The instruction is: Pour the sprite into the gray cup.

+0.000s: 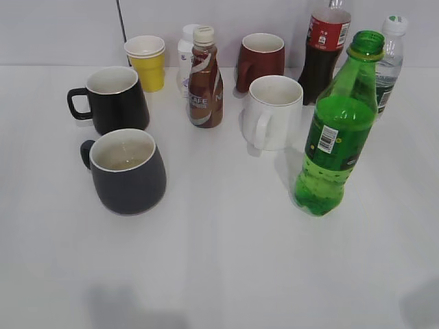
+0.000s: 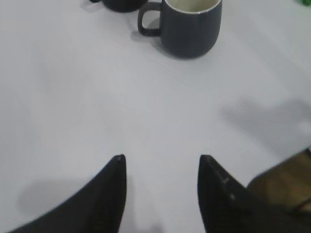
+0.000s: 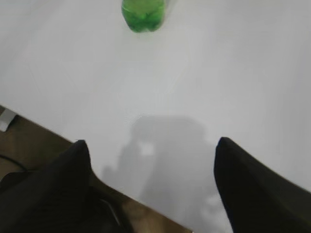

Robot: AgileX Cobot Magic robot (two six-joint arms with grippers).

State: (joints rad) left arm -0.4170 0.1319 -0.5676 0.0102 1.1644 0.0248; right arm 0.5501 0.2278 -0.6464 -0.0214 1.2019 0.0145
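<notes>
1. Upright on the white table (image 1: 226, 274), the capped sprite bottle (image 1: 337, 130) shows a green label with a barcode, well right of the gray cup (image 1: 128, 170).
2. Behind, a brown coffee bottle (image 1: 204, 79) reads "CAFE"; the cola bottle (image 1: 325, 51) wears a red label.
3. Both the left gripper (image 2: 162, 167) and right gripper (image 3: 151, 150) are spread wide, holding nothing.

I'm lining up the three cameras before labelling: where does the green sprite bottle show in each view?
Exterior view: the sprite stands upright at right of centre, in front of the cola bottle.
Left wrist view: only a green sliver at the top right corner, probably the bottle.
Right wrist view: its base at the top edge, beyond the open right gripper.
Shared landmark: the white table.
</notes>
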